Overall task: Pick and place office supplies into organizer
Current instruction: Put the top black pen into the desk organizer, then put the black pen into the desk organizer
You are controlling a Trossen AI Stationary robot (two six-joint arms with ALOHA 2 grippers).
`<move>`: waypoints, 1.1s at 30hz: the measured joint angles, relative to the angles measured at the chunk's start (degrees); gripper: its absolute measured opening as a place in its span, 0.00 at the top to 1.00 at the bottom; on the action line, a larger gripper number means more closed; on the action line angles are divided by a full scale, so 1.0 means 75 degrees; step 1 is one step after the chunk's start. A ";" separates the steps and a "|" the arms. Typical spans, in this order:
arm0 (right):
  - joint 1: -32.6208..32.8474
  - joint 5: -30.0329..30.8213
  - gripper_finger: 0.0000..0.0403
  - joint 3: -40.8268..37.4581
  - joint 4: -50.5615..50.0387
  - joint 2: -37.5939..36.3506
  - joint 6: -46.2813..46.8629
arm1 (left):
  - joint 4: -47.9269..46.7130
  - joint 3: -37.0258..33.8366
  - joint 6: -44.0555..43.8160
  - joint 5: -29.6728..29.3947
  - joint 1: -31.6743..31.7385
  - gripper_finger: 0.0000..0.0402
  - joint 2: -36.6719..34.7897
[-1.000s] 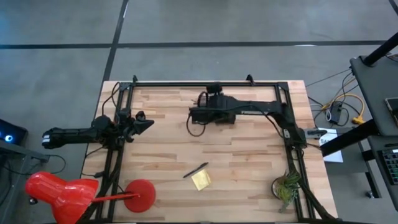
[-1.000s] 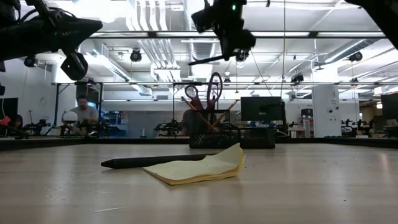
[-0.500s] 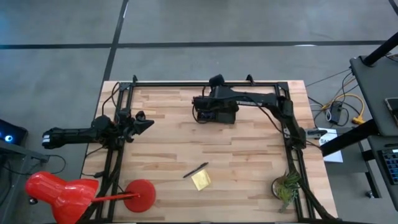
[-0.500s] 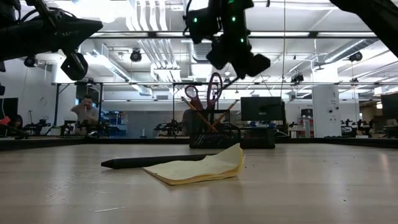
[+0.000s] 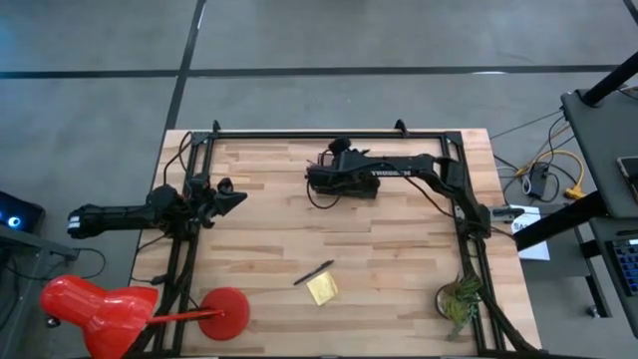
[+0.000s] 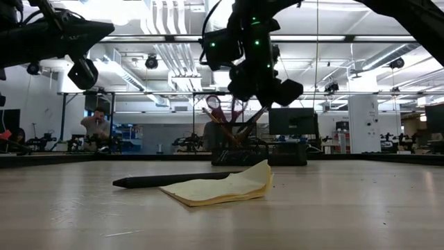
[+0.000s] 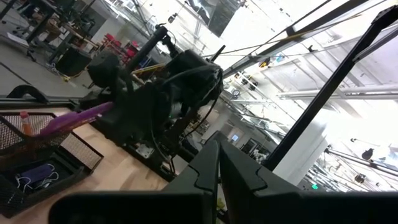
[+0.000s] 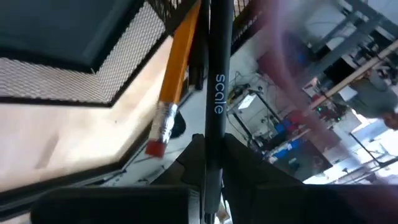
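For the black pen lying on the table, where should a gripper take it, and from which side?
Grip the black pen on its free half, away from the sticky pad that its other end meets. Come straight down, fingers across the shaft: it lies flat and slanted on the table.

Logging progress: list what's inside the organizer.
In the organizer: purple-handled scissors, an orange pencil and a black pen in the right gripper. A binder clip is in the front tray.
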 joint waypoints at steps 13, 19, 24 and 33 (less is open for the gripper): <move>-0.0030 -0.0341 0.88 -0.0143 0.2016 0.0011 -0.1167 | -0.0005 0.0000 -0.0003 0.0000 0.0000 1.00 0.0000; -0.0036 -0.0306 0.75 -0.0236 0.2043 0.0020 -0.0914 | 0.0000 0.0000 -0.0003 0.0001 0.0000 1.00 -0.0003; 0.0062 0.0291 0.66 -0.0219 0.1994 -0.0032 -0.0617 | -0.0003 0.0000 -0.0003 0.0002 0.0000 1.00 -0.0003; 0.0756 -0.4787 0.56 0.0396 0.0164 -0.0799 0.2508 | -0.0003 0.0000 -0.0003 0.0003 0.0000 1.00 -0.0006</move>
